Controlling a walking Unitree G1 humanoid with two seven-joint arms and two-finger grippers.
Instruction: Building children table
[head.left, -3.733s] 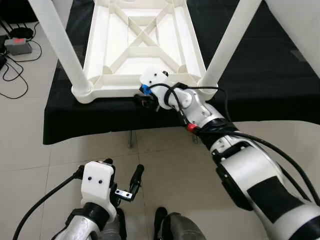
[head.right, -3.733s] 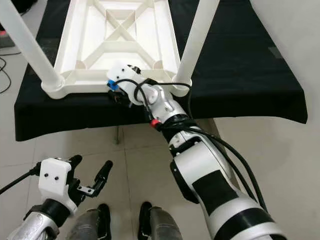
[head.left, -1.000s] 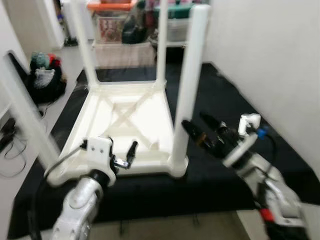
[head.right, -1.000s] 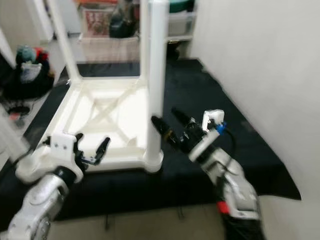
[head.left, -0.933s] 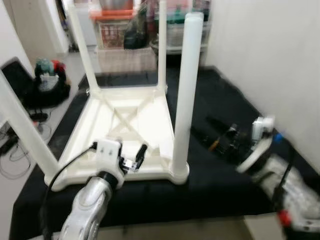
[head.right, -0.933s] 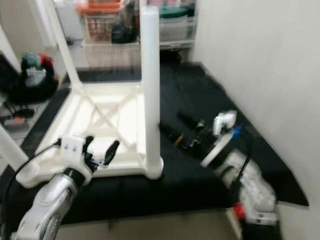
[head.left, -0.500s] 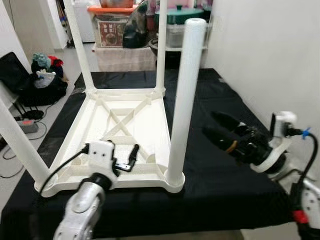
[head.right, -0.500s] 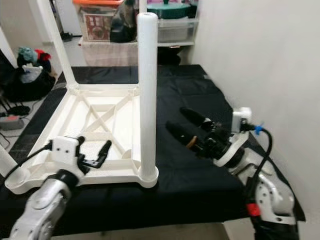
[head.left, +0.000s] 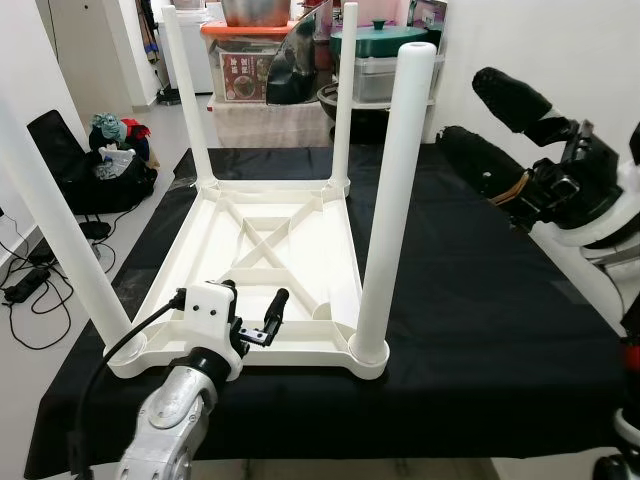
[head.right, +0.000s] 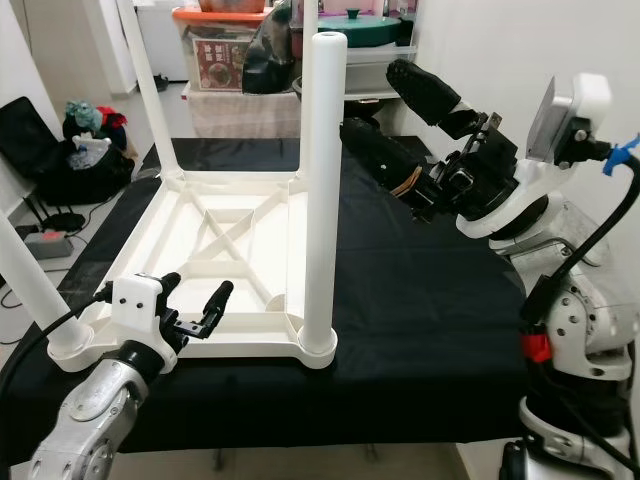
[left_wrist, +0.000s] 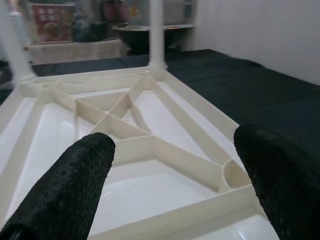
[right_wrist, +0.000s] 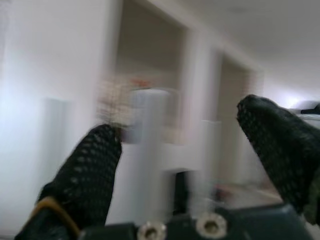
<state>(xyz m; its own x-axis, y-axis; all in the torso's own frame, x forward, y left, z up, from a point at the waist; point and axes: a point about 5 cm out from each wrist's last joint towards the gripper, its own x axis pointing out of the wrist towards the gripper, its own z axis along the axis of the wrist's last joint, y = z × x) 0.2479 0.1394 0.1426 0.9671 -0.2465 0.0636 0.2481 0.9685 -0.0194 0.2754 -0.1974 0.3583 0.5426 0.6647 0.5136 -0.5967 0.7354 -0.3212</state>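
Lying upside down on the black cloth (head.left: 480, 330), the white table (head.left: 270, 250) points its legs up; my right gripper (head.right: 400, 110), spread empty, faces the near-right leg (head.right: 322, 190) to seize it, my left gripper (head.left: 255, 325) open at the near rim.

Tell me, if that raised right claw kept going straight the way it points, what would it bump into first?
Probably the near white table leg: the right gripper, jaws open, points toward its upper part. Depth is unclear, so it might pass just behind.

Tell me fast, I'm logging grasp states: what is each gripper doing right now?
Left gripper: open, empty, over the near edge of the upturned white table.
Right gripper: open, empty, raised beside the near right leg.
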